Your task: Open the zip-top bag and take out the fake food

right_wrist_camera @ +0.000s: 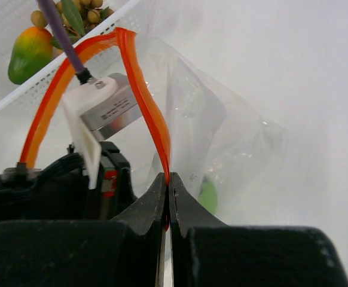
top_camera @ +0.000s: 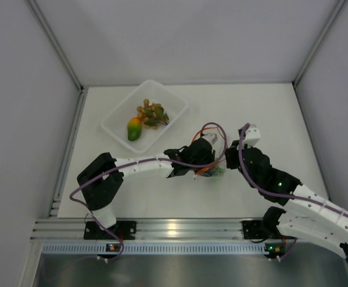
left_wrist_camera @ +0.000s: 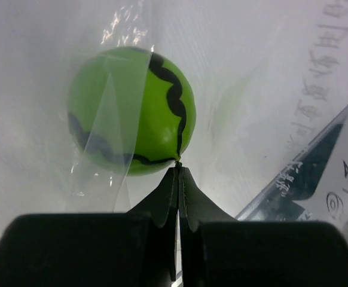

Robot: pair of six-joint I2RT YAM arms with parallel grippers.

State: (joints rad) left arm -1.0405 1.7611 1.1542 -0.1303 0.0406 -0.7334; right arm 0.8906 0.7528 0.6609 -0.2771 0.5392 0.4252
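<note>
Seen from above, a white surface (top_camera: pixel 252 107) carries a small clear zip-top bag (top_camera: pixel 214 172) a little short of its middle, toward the near edge, held up between two robot arms. The right arm's fingers (right_wrist_camera: pixel 147 209) are clamped together on the bag's red-orange zip strip (right_wrist_camera: pixel 145 101), pinching one lip of the mouth. The strip bows up and away from that pinch in a wide loop, so the mouth is open. This grip looks meant to anchor the bag and hold the mouth wide. The left arm comes in from the other side, its wrist at the open mouth. The left arm's fingers (left_wrist_camera: pixel 162 200) are pressed together, their tips at the lower edge of a round green ball with dark wavy marks (left_wrist_camera: pixel 138 113). The ball sits behind a fold of crinkled film and seems to be the one piece of fake food left in the bag. It is not possible to tell whether film is pinched between those fingers. A rigid clear tray (top_camera: pixel 121 128) stands toward the far left corner, probably as the drop-off spot. It holds an orange-and-green mango shape (right_wrist_camera: pixel 29 51) and a cluster of tan balls with green leaves (top_camera: pixel 152 113). Grey printed characters show on the bag's film in the left wrist view, but they are skewed and cannot be read.
</note>
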